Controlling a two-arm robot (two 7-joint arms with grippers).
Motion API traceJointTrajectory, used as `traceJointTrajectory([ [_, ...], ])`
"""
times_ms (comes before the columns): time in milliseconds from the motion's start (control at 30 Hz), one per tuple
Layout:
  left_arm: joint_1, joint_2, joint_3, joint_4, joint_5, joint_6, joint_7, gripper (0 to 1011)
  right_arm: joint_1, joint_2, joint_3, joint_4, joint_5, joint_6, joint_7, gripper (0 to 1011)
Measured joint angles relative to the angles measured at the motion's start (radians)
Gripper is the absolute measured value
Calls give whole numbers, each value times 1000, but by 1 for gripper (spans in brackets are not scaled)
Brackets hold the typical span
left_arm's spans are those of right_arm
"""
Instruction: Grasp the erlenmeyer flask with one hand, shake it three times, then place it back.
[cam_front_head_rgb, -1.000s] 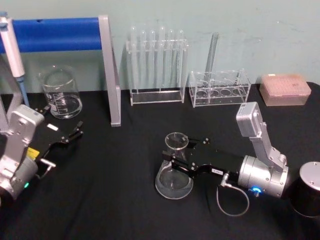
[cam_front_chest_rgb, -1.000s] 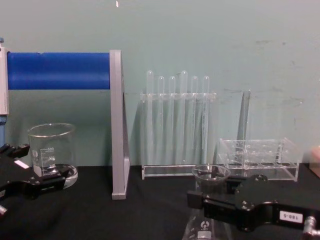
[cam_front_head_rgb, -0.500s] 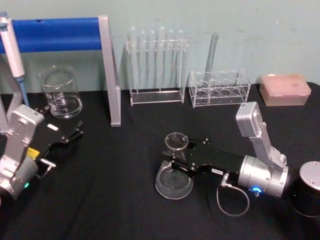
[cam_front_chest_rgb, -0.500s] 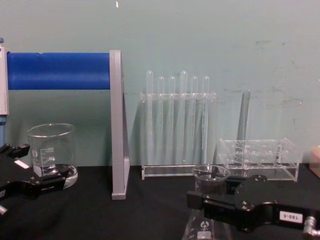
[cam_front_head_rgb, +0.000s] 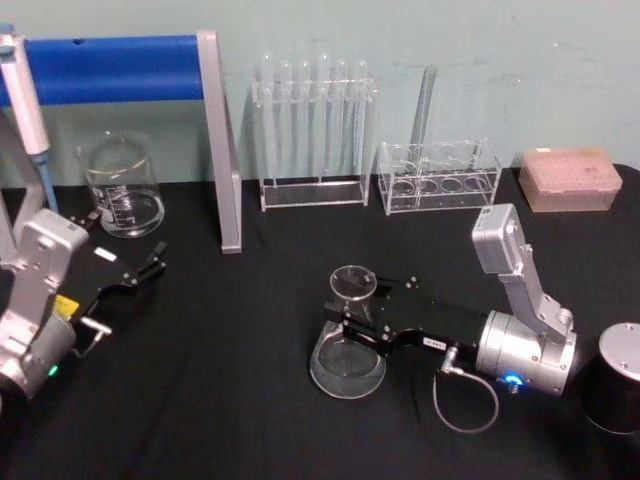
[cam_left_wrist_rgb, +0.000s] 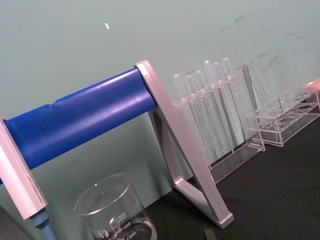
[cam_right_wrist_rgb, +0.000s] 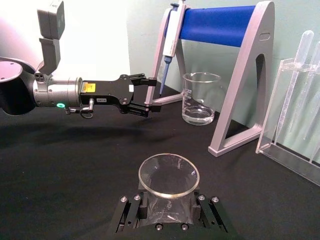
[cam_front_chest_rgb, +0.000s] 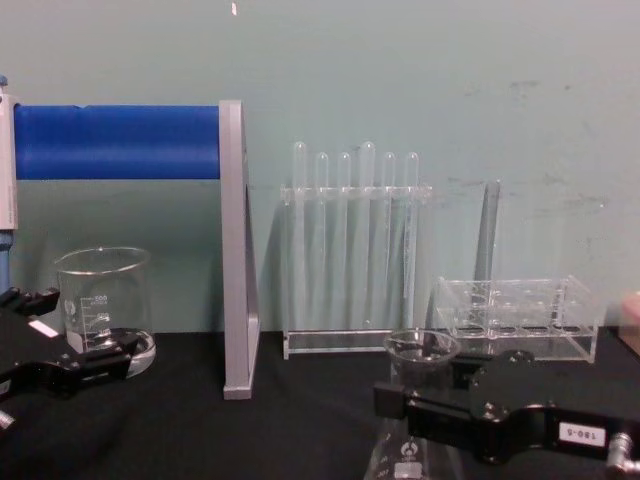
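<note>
Black cloth (cam_front_head_rgb: 240, 400) covered the bench beneath a pale green wall, and from the head view the erlenmeyer flask (cam_front_head_rgb: 349, 345) stood upright near the middle of it, its base resting on the cloth. The right gripper (cam_front_head_rgb: 352, 322) reached in from the right side and was clamped across the flask's neck just under the flared rim, one finger on each side. The left gripper (cam_front_head_rgb: 152, 264) hung over the left part of the cloth, well apart from the flask, its fingers spread and holding nothing. Along the back stood a glass beaker (cam_front_head_rgb: 121, 187), a blue-barred stand (cam_front_head_rgb: 215, 120), a rack of test tubes (cam_front_head_rgb: 312, 130), a lower clear rack (cam_front_head_rgb: 440, 178) and a pink tip box (cam_front_head_rgb: 571, 180). The left wrist view looked out at the blue-barred stand (cam_left_wrist_rgb: 150, 125), the beaker (cam_left_wrist_rgb: 116, 210) and the test tubes (cam_left_wrist_rgb: 215, 110) against the wall. From the right wrist view, the flask's rim (cam_right_wrist_rgb: 168, 175) sat between the black fingers (cam_right_wrist_rgb: 131, 212), which pressed against the neck on both sides; farther off, the left gripper (cam_right_wrist_rgb: 145, 102) hovered parted, with a pipette (cam_right_wrist_rgb: 170, 40) hanging on the stand behind it. From the chest view, the flask (cam_front_chest_rgb: 418, 400) stood at lower right with the right gripper (cam_front_chest_rgb: 430, 395) closed around its neck, while the left gripper (cam_front_chest_rgb: 70, 365) sat low at the left edge in front of the beaker (cam_front_chest_rgb: 104, 305).
</note>
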Motion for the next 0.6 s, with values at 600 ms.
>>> traceJointTrajectory([
  [600, 0, 0, 0, 0, 0, 0, 0, 1001, -1, 0, 1, -1, -1, 2, 0, 849],
])
